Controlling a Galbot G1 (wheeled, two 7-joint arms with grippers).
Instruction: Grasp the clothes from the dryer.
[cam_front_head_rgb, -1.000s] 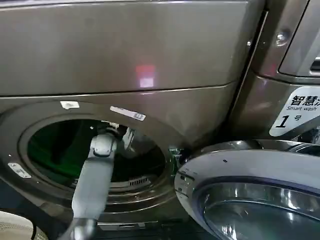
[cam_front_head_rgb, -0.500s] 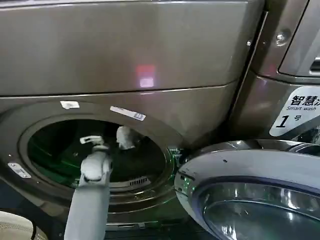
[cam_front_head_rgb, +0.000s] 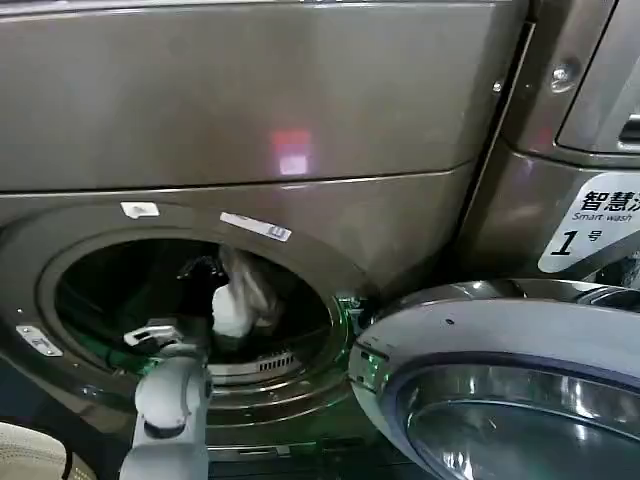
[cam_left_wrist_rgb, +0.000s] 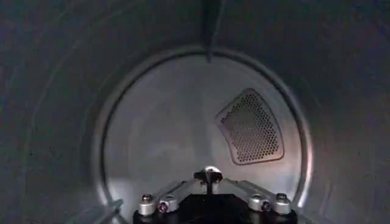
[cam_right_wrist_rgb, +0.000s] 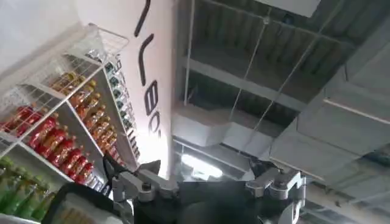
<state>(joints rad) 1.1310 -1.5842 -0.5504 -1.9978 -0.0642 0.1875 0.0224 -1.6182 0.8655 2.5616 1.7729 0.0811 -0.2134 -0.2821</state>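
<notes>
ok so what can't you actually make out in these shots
- What the white cloth hangs from: head view, the dark drum swallows its upper end.
- Drum floor and any other clothes: left wrist view, the left gripper body and the bottom edge cut them off.
- Right gripper: right wrist view, cut by the bottom edge.
- Machine label: head view, cut by the right edge.

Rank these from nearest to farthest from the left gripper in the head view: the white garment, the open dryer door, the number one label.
1. White garment, at the left gripper inside the drum.
2. Open dryer door, lower right.
3. Number one label, far right.
</notes>
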